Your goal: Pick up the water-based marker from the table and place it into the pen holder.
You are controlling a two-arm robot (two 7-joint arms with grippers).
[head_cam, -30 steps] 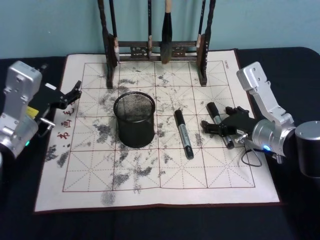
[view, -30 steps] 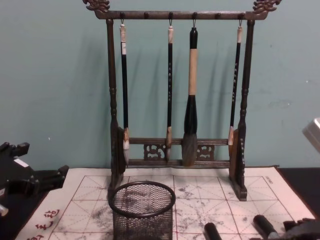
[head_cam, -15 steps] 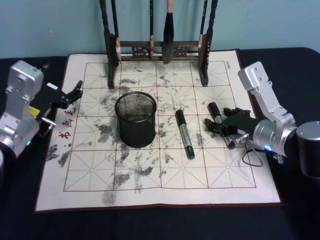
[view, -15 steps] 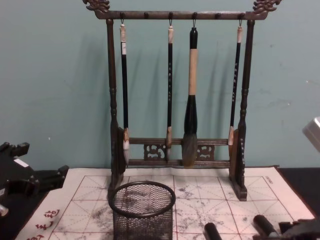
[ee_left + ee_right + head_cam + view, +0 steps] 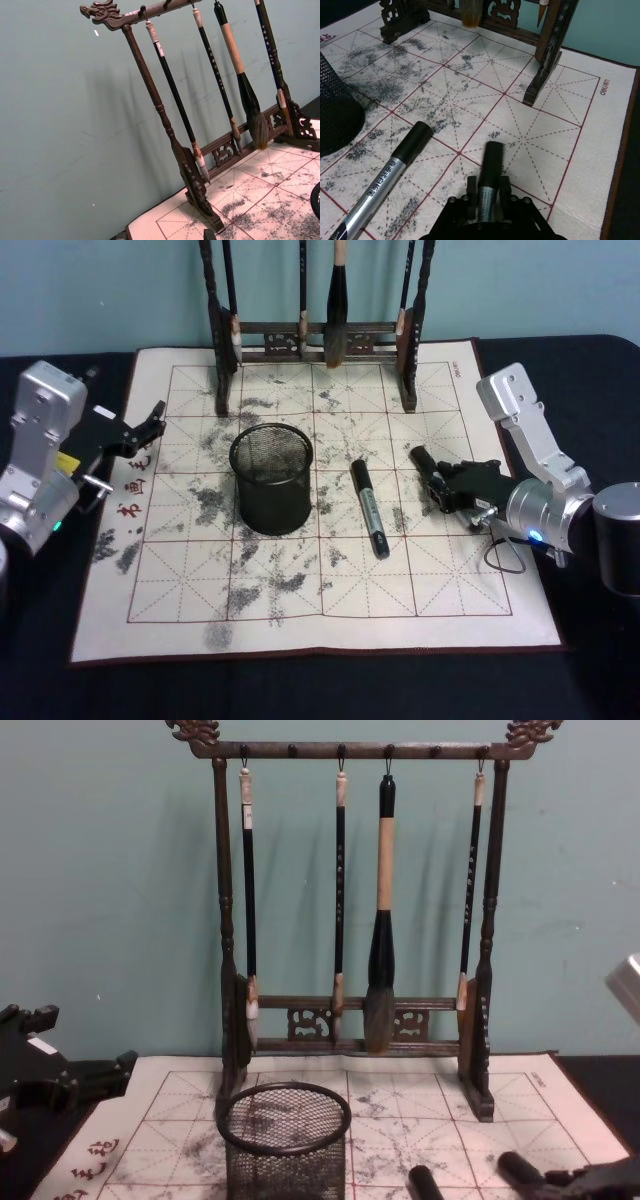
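**Closing on the marker: right gripper now clamped**

Comparing with half a second ago: the right gripper [image 5: 441, 489] had its fingers spread either side of the marker [image 5: 421, 459], and the marker's near end poked out below them. Now the fingers are pinched on the barrel and that near end is hidden under the gripper body. The black cap end sticks out ahead of the fingers, pointing toward the brush rack [image 5: 320, 335], and it has shifted slightly to the left. In the chest view the cap [image 5: 514, 1165] sits lower and flatter than before.

The right wrist view confirms it: the marker [image 5: 490, 162] runs straight out between the two fingers of the right gripper [image 5: 487, 194], with grey barrel at the grip and black cap beyond. I can't tell whether it is clear of the mat [image 5: 300, 610] yet.

Nothing else has moved:
- The pen holder [image 5: 270, 478] stands upright left of centre on the mat, well apart from the held marker.
- A second marker [image 5: 367, 508] lies flat on the mat between the pen holder and the right gripper, touching neither.
- The left gripper [image 5: 152, 423] is parked at the mat's left edge, fingers apart, holding nothing.
- The rack stands at the back of the mat with its brushes hanging.
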